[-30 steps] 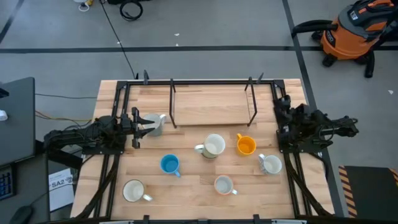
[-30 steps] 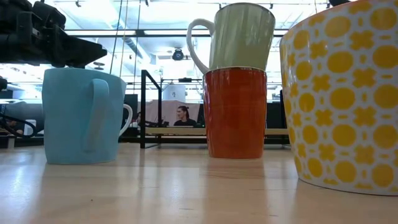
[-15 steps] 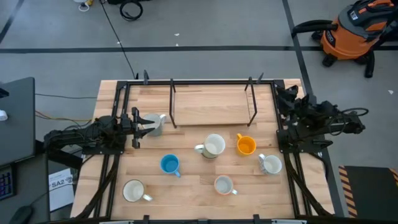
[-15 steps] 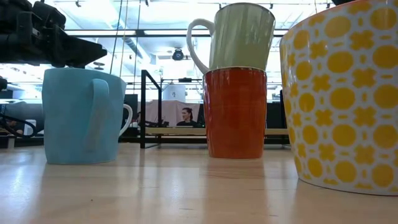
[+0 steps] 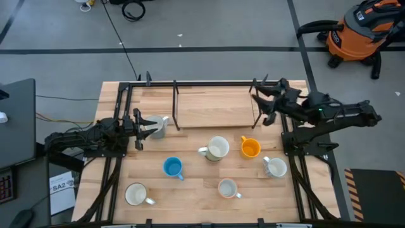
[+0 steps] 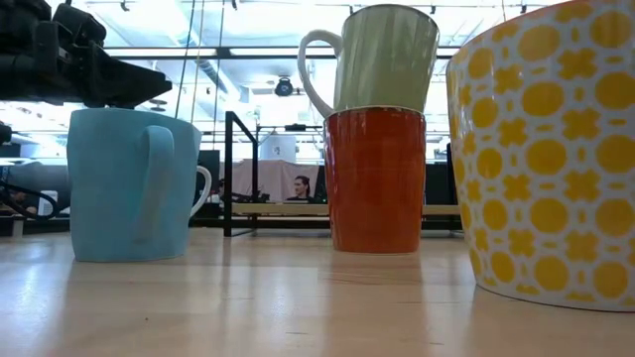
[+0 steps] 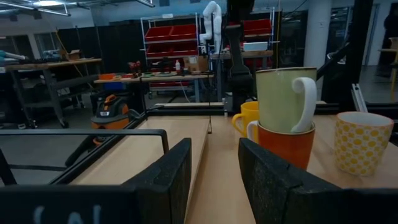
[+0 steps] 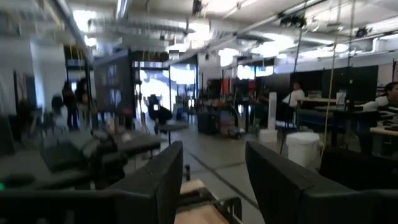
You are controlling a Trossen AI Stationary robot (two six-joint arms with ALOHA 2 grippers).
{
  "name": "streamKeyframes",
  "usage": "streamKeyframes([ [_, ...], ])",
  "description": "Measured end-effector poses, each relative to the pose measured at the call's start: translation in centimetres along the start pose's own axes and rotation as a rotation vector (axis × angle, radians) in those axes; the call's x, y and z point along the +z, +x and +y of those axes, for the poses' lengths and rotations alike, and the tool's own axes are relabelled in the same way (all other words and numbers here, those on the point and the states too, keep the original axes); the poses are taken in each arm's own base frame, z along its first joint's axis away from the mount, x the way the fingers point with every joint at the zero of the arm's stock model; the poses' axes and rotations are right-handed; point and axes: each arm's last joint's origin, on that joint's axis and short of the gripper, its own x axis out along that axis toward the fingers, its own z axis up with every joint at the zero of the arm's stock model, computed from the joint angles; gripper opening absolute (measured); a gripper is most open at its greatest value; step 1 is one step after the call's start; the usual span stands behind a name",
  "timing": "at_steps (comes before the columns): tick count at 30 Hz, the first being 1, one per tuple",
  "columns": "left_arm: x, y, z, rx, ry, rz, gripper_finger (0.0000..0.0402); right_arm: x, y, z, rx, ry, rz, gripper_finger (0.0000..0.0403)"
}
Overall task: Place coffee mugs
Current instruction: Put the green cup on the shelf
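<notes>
On my left, the left gripper (image 5: 140,126) rests at the table's left edge, fingers (image 7: 168,174) parted with nothing between them — a grey mug (image 5: 158,126) sits just beside its tip. Ahead across the wooden table (image 5: 196,183) I see the blue mug (image 5: 172,167), the cream mug (image 5: 218,147) stacked on a reddish one, and the orange mug (image 5: 250,148). The right gripper (image 5: 267,99) hangs by the black rack (image 5: 215,104), open and empty — well apart from every mug.
</notes>
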Motion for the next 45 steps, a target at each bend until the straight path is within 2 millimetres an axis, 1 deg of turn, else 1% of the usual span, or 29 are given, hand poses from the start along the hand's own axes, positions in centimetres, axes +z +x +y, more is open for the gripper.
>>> streamKeyframes([
  [6, 0.0, 0.0, 0.0, 0.0, 0.0, -0.001, 0.0139, 0.9, 3.2, 1.8, 0.089, -0.056, 0.104, 0.0181],
  [9, 0.0, 0.0, 0.0, 0.0, 0.0, -0.001, 0.0139, 0.8, 4.8, 2.9, 0.167, -0.081, 0.164, 0.0181],
  [13, 0.0, 0.0, 0.0, 0.0, 0.0, -0.001, 0.0139, 0.4, 6.7, 4.1, 0.231, -0.116, 0.283, 0.0181],
  [19, 0.0, 0.0, 0.0, 0.0, 0.0, 0.0, 0.0139, -0.1, 9.4, 5.3, 0.322, -0.129, 0.483, 0.0181],
  [22, 0.0, 0.0, 0.0, 0.0, 0.0, -0.001, 0.0139, -0.2, 10.6, 5.8, 0.396, -0.114, 0.545, 0.0181],
  [25, 0.0, 0.0, 0.0, 0.0, 0.0, 0.0, 0.0139, -0.8, 11.7, 6.4, 0.472, -0.107, 0.595, 0.018],
  [29, 0.0, 0.0, 0.0, 0.0, 0.0, 0.0, 0.0139, -1.9, 12.8, 7.1, 0.551, -0.092, 0.648, 0.018],
  [34, 0.0, 0.0, 0.0, 0.0, 0.0, 0.0, 0.0139, -4.2, 13.7, 7.8, 0.618, -0.112, 0.734, 0.018],
  [38, 0.0, 0.0, 0.0, 0.0, 0.0, 0.0, 0.0139, -5.8, 14.4, 8.4, 0.635, -0.141, 0.769, 0.018],
  [42, 0.0, 0.0, 0.0, 0.0, 0.0, 0.0, 0.0139, -7.0, 14.5, 8.6, 0.662, -0.145, 0.832, 0.018],
  [45, 0.0, 0.0, 0.0, 0.0, 0.0, 0.0, 0.0139, -7.5, 14.2, 8.6, 0.682, -0.142, 0.887, 0.018],
])
